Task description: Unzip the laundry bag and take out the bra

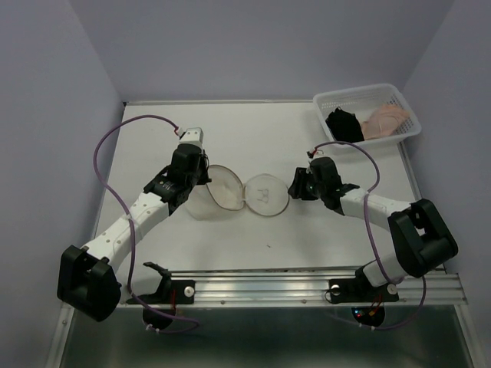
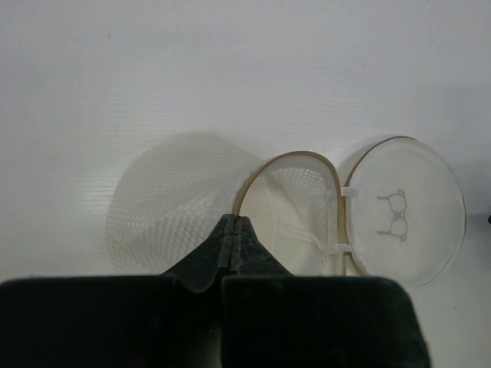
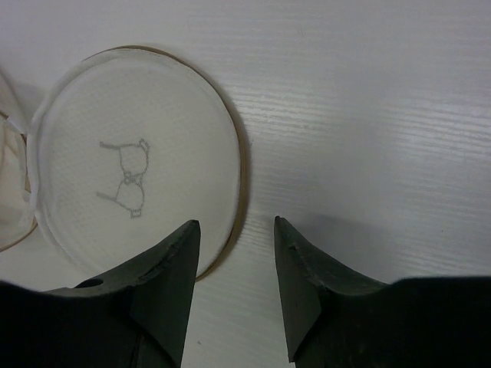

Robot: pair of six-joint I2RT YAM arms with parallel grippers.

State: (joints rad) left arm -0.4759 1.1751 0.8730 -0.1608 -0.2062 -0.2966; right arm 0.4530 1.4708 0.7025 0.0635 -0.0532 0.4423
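The laundry bag (image 1: 222, 189) lies open in two halves at the table's middle. Its mesh dome half (image 2: 165, 201) has a tan rim (image 2: 295, 156), and cream padded fabric, apparently the bra (image 2: 291, 211), shows inside the ring. The flat lid half (image 2: 399, 211) with a small bra drawing lies to the right, and also shows in the right wrist view (image 3: 130, 153). My left gripper (image 2: 234, 223) is shut on the tan rim at the dome half's left edge. My right gripper (image 3: 236, 224) is open and empty, its fingers astride the lid's right rim (image 3: 242, 180).
A white plastic basket (image 1: 406, 107) stands at the back right, holding a black garment (image 1: 344, 123) and a pink one (image 1: 387, 121). A metal rail (image 1: 307, 285) runs along the near edge. Walls close in the left, right and back.
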